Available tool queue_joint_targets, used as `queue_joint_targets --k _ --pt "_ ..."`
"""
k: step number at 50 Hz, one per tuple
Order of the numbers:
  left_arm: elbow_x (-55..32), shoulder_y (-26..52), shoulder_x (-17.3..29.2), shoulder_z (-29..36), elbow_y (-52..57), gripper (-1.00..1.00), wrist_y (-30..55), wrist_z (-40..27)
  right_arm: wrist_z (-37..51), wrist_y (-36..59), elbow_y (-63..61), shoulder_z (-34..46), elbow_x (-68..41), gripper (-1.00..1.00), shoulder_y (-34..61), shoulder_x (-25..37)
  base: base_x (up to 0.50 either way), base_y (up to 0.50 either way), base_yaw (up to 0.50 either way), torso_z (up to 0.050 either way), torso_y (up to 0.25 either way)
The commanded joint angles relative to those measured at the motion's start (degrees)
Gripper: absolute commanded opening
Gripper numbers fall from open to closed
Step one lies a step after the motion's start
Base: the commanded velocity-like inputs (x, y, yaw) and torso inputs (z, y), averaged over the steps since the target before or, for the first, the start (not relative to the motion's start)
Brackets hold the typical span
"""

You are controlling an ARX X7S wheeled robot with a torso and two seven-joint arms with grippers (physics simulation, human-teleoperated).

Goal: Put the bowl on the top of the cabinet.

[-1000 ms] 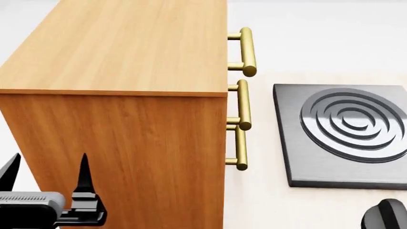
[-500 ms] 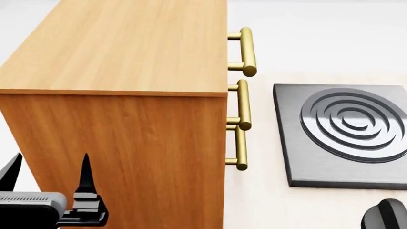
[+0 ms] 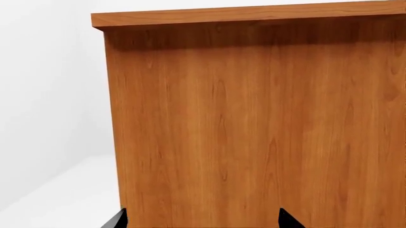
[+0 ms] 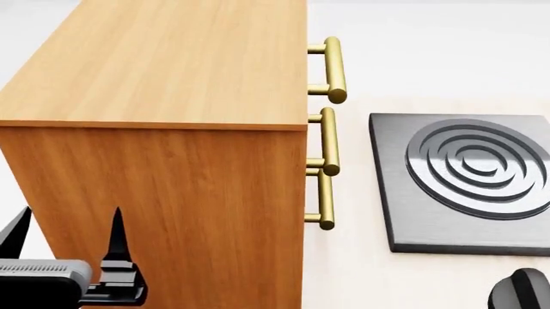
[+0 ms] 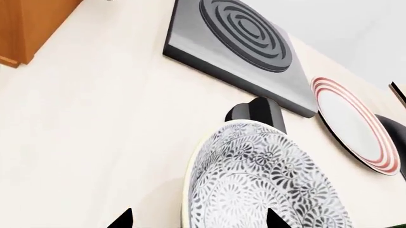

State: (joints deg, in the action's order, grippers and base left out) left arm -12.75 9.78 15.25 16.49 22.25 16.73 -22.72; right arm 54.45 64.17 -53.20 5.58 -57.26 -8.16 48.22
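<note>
While no brand, label or writing shows anywhere, the bowl [image 5: 269, 183], white with a grey floral pattern, sits on the cream counter [image 5: 95, 118] close under the right gripper [image 5: 198, 219], whose jaws stand apart with nothing between them. Beyond the bowl lie a black knob [image 5: 256, 112], a grey burner plate with ringed grooves [image 5: 238, 40] and a red-rimmed plate [image 5: 352, 124]. Beside the cabinet [image 4: 163, 84], with its three brass handles [image 4: 331, 67], the left gripper [image 4: 64, 235] is spread open and empty.

Cabinet [image 4: 163, 148] left of hob [image 4: 468, 180]; bowl [image 5: 266, 185] before hob, plate [image 5: 352, 126] beside it.
</note>
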Motion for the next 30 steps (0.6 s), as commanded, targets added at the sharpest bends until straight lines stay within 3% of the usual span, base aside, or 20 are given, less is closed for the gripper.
queue_joint_targets --k 1,30 --pt "-0.1 0.1 0.1 0.4 -0.5 1.0 -0.4 -0.2 -1.0 -1.6 1.2 0.7 1.4 1.0 -0.7 0.2 0.0 0.0 0.0 0.0 0.0" --pt "-0.6 0.3 0.6 1.0 -0.1 1.0 -0.1 -0.8 -2.8 -4.4 4.2 2.4 4.0 1.0 -1.2 0.2 0.0 0.0 0.0 0.0 0.0"
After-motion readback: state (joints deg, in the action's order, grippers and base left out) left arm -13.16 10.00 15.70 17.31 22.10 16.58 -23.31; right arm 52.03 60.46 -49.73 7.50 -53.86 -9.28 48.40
